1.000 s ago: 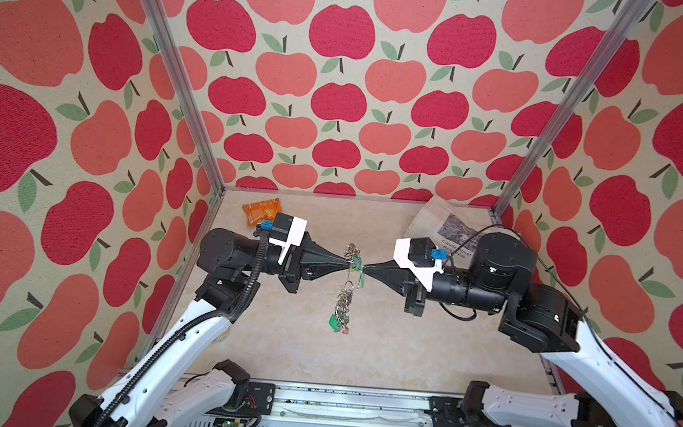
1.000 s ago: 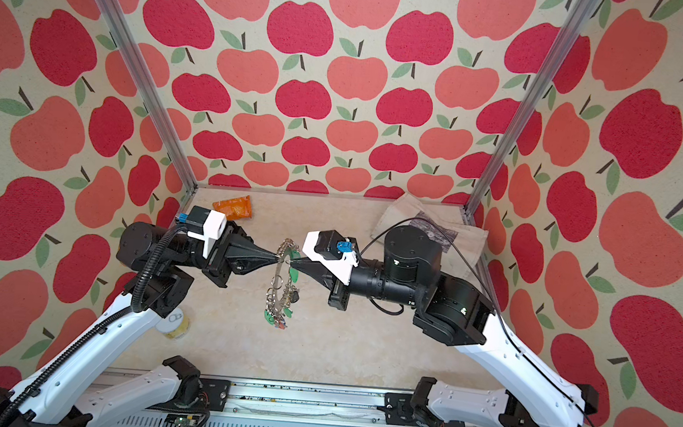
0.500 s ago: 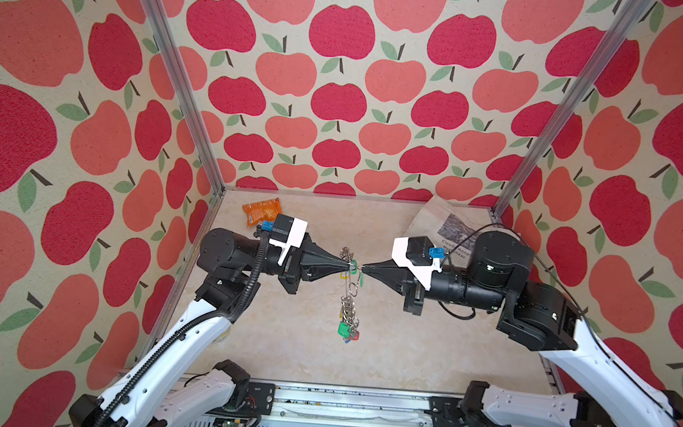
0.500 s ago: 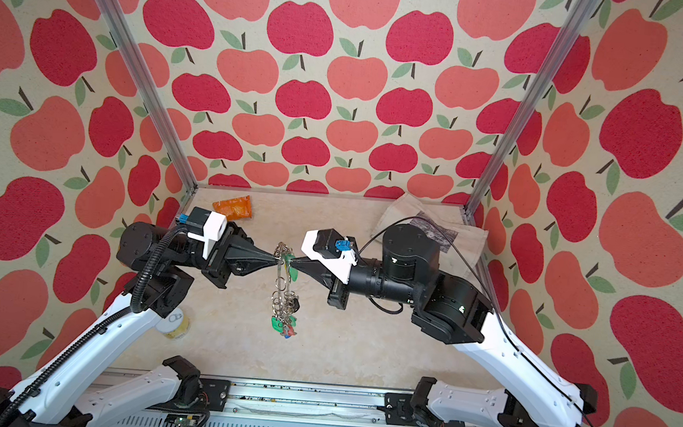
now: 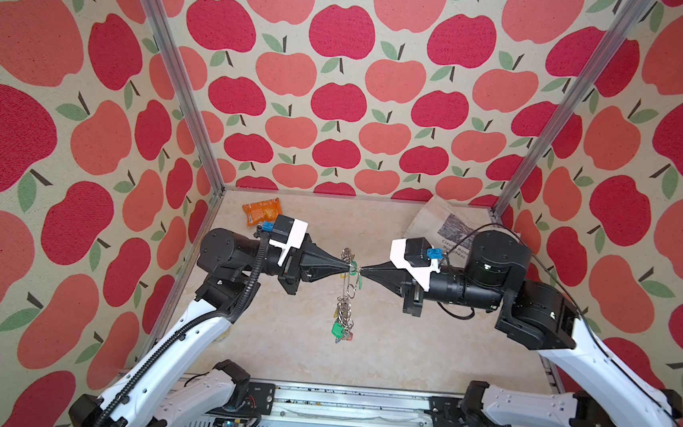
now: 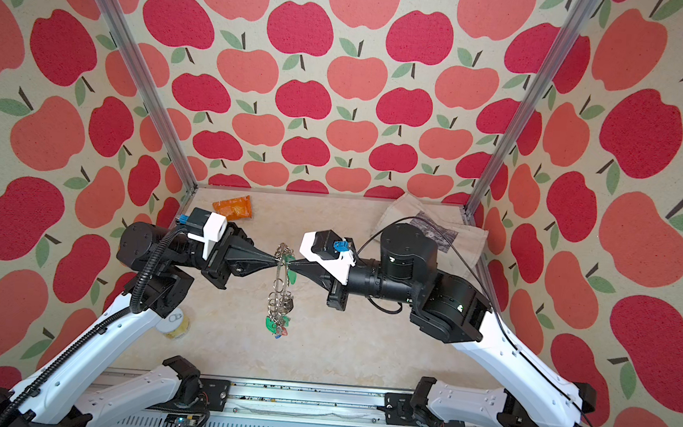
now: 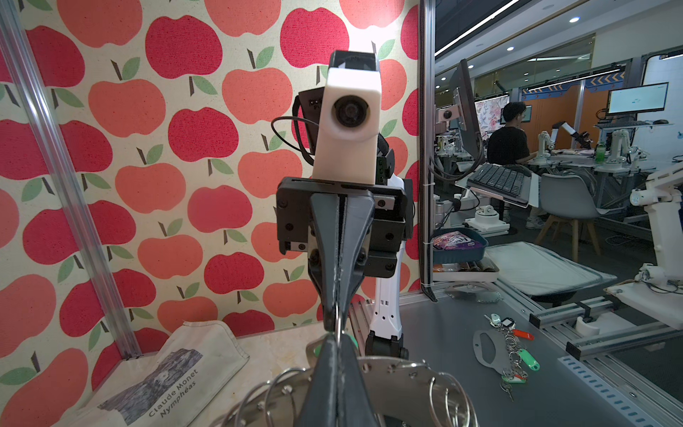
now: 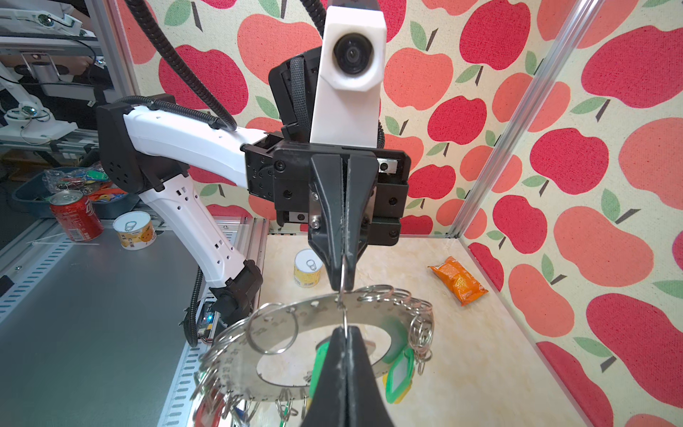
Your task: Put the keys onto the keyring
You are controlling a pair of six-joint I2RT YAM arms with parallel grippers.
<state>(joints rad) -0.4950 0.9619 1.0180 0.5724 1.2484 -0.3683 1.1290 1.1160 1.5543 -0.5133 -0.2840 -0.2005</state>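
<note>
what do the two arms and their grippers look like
Both arms have white shells and black joint housings. The left arm carries a black corrugated conduit, the right arm a thin black cable. The left gripper and right gripper each have dark grey fingers tapering to a point, a black body, and a white camera mount with a blue connector.

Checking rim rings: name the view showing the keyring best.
Right wrist view: the keyring shows its flat face, hole and rim rings. Left wrist view: only part, behind the jaws. In both top views it hangs edge-on.
</note>
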